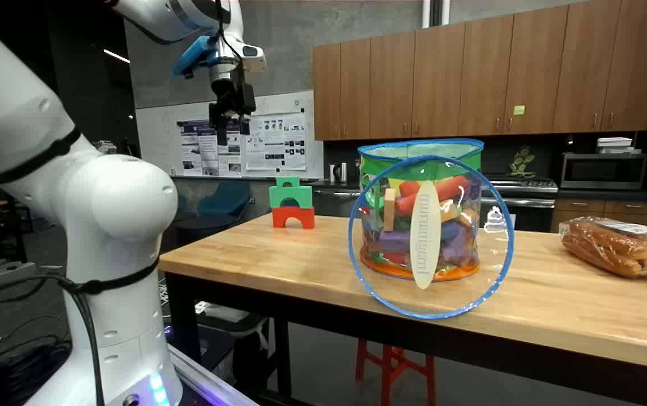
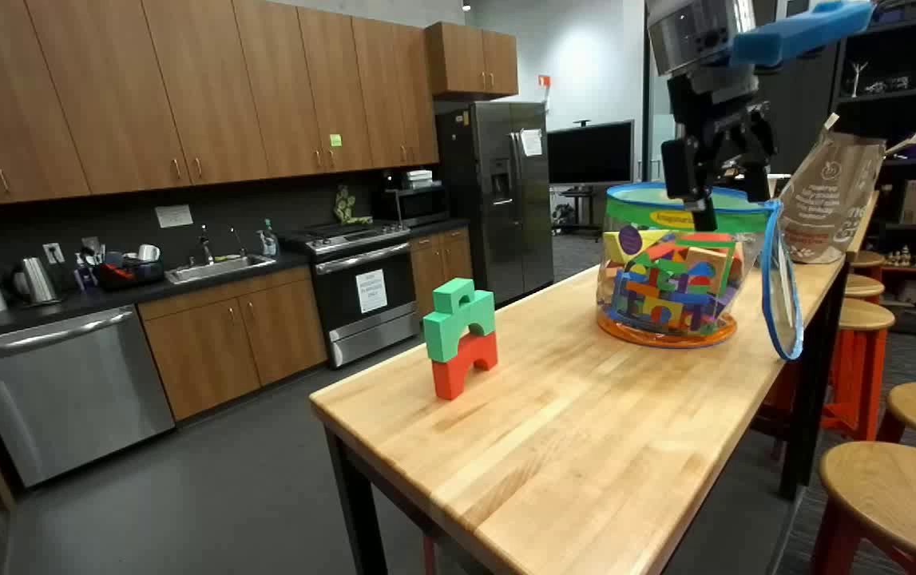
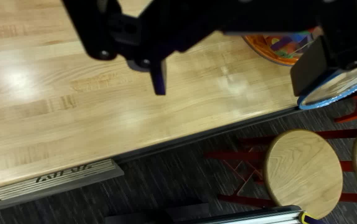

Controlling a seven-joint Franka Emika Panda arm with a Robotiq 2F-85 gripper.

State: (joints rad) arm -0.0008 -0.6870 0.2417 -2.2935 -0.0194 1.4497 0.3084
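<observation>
My gripper hangs open, pointing down, high above the table, with nothing between its fingers. In the wrist view the gripper comes in from the top, its fingers wide apart over bare wood. On the table stands a stack: a red arch block at the bottom, a green arch block on it, a smaller green arch block on top. A clear round bag with a green band is filled with coloured blocks. Its clear, blue-rimmed lid hangs down over the table's edge.
The wooden table has dark legs. A plastic bag of bread lies on it, and a brown paper bag stands behind the block bag. Round wooden stools are along one long side. Kitchen cabinets stand across the room.
</observation>
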